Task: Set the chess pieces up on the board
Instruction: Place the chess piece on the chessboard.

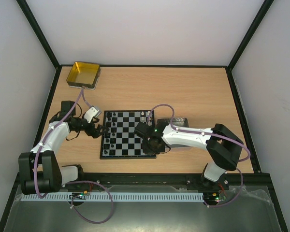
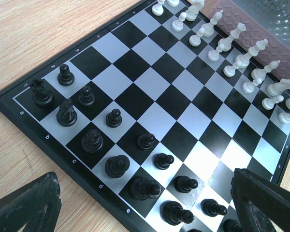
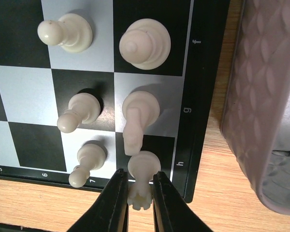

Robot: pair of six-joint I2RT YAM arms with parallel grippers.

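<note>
Right pincer [image 3: 139, 187] is clamped on a white rook [image 3: 142, 170] at the corner square, 4 o'clock on the board [image 1: 128, 151] in the top view. Left pincer [image 2: 145, 193] is spread apart at the board's 9 o'clock edge.

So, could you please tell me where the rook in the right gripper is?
In the right wrist view, the rook sits on the board, corner square h, beside the white knight.

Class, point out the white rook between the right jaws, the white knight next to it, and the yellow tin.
white rook [image 3: 144, 166], right wrist view, on its round base.
white knight [image 3: 137, 121], right wrist view, on its body.
yellow tin [image 1: 83, 73], top external view, on its bare floor.
</note>
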